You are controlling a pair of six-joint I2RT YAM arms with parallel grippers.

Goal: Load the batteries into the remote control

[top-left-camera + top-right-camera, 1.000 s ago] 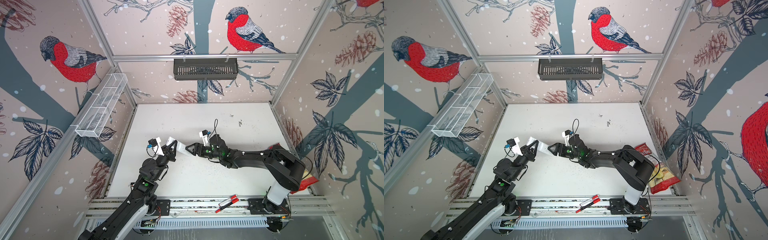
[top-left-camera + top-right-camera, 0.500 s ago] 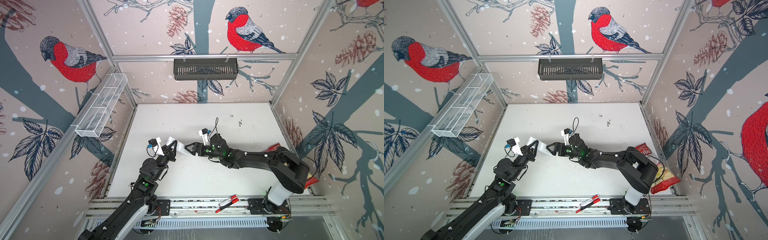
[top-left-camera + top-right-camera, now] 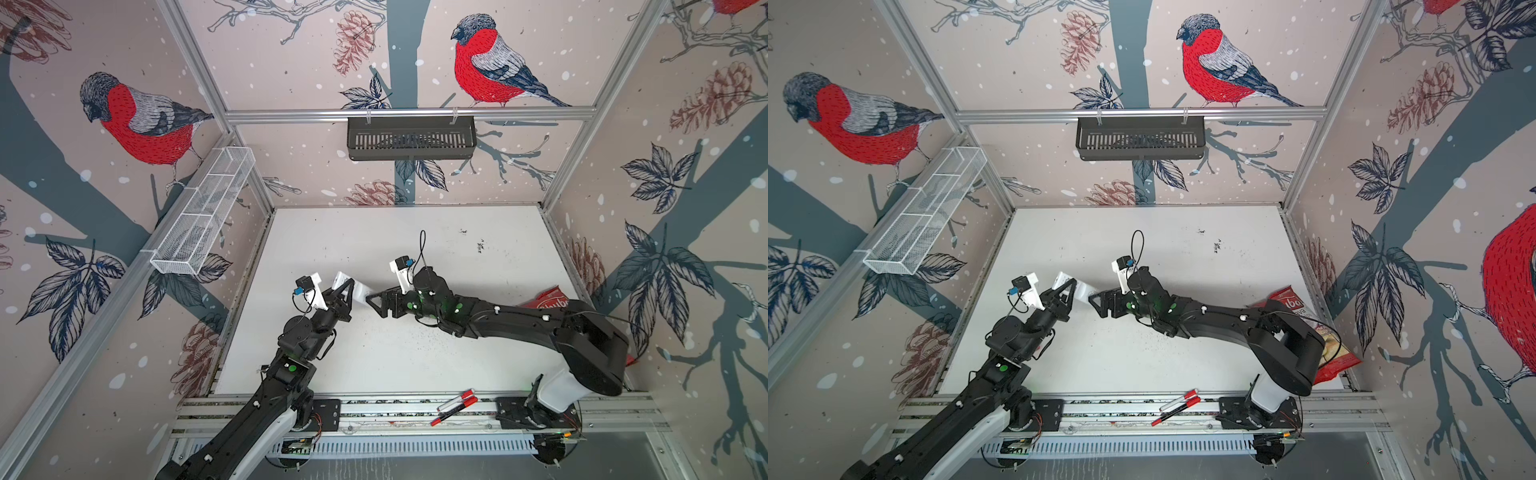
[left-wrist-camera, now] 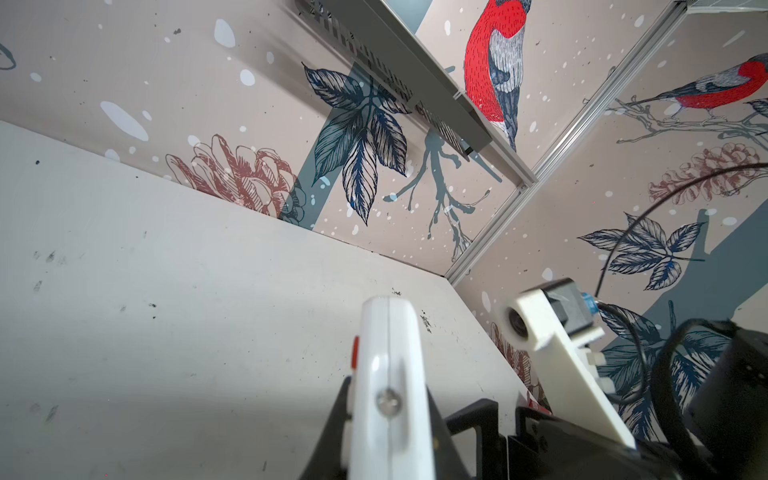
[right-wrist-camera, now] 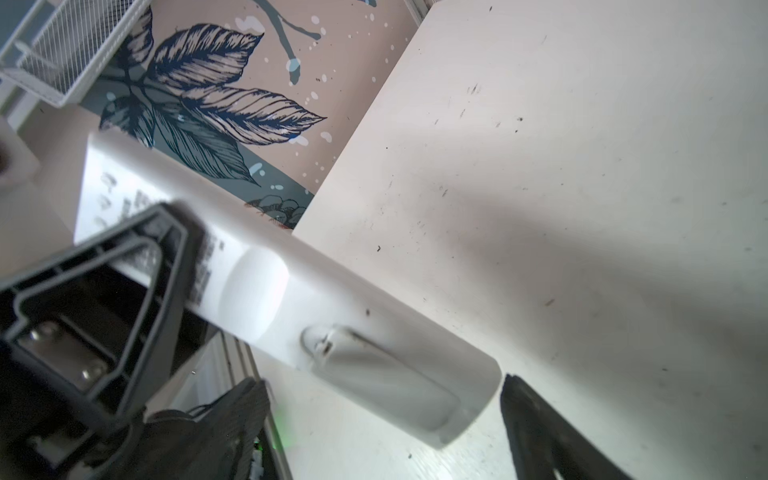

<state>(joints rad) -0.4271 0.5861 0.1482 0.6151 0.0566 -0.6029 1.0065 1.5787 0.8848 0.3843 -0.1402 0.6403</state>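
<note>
Two things are being called for: the remote control (image 3: 362, 291) being held steady by the clamped left fingers (image 4: 332, 440), the open right fingers (image 5: 540, 428) being closed squarely across its battery cover (image 5: 374, 374).

The remote control (image 5: 332, 316) looks smooth plastic, the table (image 5: 582, 208) scuffed matt.

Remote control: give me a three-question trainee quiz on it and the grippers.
1. True or false: the remote control lies untouched on the table.
2. The right gripper is: A) shut on a battery; B) open, at the remote's end; C) shut on a pen.
3. What lies on the front rail?
Key: 1 false, the left gripper clamps it. 2 B. 3 the red-and-white marker pens.
</note>
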